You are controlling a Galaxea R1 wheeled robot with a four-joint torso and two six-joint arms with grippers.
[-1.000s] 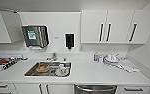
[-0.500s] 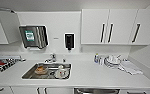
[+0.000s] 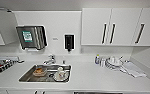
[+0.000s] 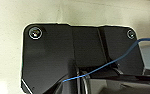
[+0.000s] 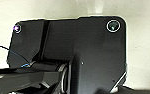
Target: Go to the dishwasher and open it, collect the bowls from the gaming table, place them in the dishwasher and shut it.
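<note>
Below the sink [image 3: 46, 73], less cabinet front shows than before; fingers' state cannot be told.

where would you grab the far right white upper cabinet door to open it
Probably by its dark bar handle, around the middle. The far right white upper cabinet door is a flat panel with no other hold showing. The bar runs up and down near the door's left edge, so come straight from the front, with the fingers closing across the bar from its two sides.
</note>
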